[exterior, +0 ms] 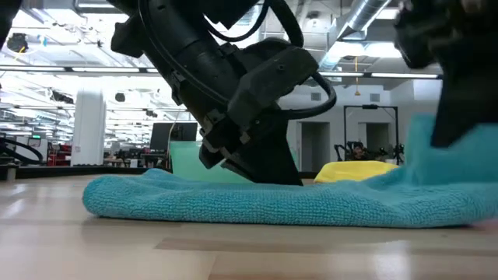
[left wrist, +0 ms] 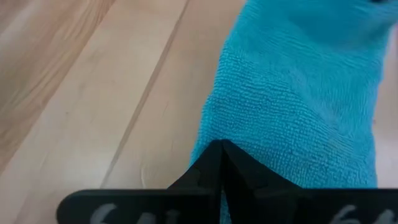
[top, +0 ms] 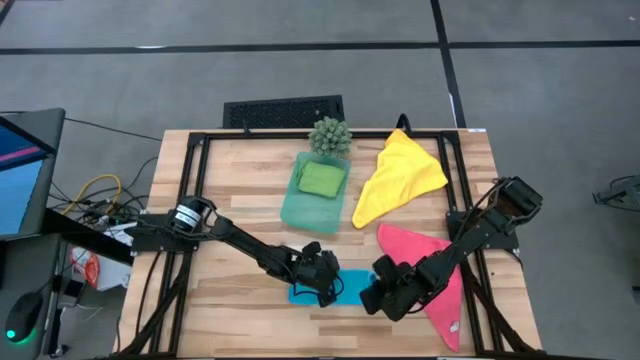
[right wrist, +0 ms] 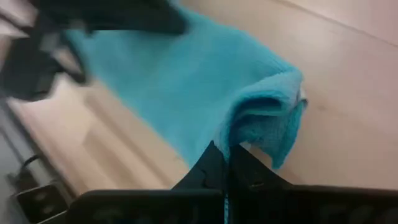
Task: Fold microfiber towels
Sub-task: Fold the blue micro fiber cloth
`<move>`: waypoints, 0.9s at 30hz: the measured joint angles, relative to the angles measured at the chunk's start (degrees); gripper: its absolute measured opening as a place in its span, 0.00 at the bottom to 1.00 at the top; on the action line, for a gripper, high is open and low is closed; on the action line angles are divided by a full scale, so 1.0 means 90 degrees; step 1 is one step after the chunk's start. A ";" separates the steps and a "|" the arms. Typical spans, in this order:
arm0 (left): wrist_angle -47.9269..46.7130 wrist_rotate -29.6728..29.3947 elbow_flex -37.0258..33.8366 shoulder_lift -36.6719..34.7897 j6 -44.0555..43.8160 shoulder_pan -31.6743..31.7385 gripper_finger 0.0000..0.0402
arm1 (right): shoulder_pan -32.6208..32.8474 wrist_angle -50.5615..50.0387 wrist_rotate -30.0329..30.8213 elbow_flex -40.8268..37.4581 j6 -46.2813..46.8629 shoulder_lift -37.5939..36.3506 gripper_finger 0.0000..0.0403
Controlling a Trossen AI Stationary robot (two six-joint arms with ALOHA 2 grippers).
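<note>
Near the table's (top: 250,300) front edge, left gripper (top: 322,283) and right gripper (top: 385,290) each pinch the blue towel (top: 352,285). Behind, a teal tray (top: 300,210) holds the green towel (top: 321,179).

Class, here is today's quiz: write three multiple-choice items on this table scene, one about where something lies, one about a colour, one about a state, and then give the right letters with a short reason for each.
1. Where is the green towel?
A. in the teal tray
B. draped over the plant
C. under the pink towel

2. What colour is the towel both grippers are working on?
A. yellow
B. pink
C. blue

3. How do the right gripper's jaws stand?
A. wide open above the table
B. shut on a raised edge of the blue towel
C. shut on the yellow towel

Answers:
1 A, the high view shows it folded inside the tray.
2 C, the left gripper and right gripper both meet the blue towel.
3 B, the right wrist view shows the cloth bunched between its closed jaws.
</note>
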 joint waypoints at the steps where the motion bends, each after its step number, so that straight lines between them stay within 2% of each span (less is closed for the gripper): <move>1: 0.0031 -0.0009 0.0010 0.0004 -0.0022 0.0001 0.00 | -0.0019 -0.0015 0.0001 0.0091 -0.0115 0.0000 0.03; 6: -0.0231 0.0055 0.0216 -0.0064 0.0017 0.0067 0.00 | -0.0207 -0.0060 0.0153 0.0533 -0.0664 0.0000 0.04; 16: -0.2611 -0.0032 0.0721 -0.1143 -0.0193 0.0002 0.00 | -0.0427 -0.0072 0.0187 0.0845 -0.1355 -0.0010 0.04; 20: -0.2417 -0.0115 0.0698 -0.1433 -0.0333 -0.0397 0.00 | -0.0454 -0.0066 0.0205 0.0845 -0.1410 -0.0010 0.04; 24: -0.2247 -0.0484 0.0560 -0.1131 -0.0500 -0.0818 0.00 | -0.0475 -0.0075 0.0203 0.0845 -0.1437 -0.0010 0.05; 27: -0.2084 -0.0440 0.0551 -0.0825 -0.0616 -0.0872 0.00 | -0.0473 -0.0098 0.0181 0.0845 -0.1435 -0.0010 0.05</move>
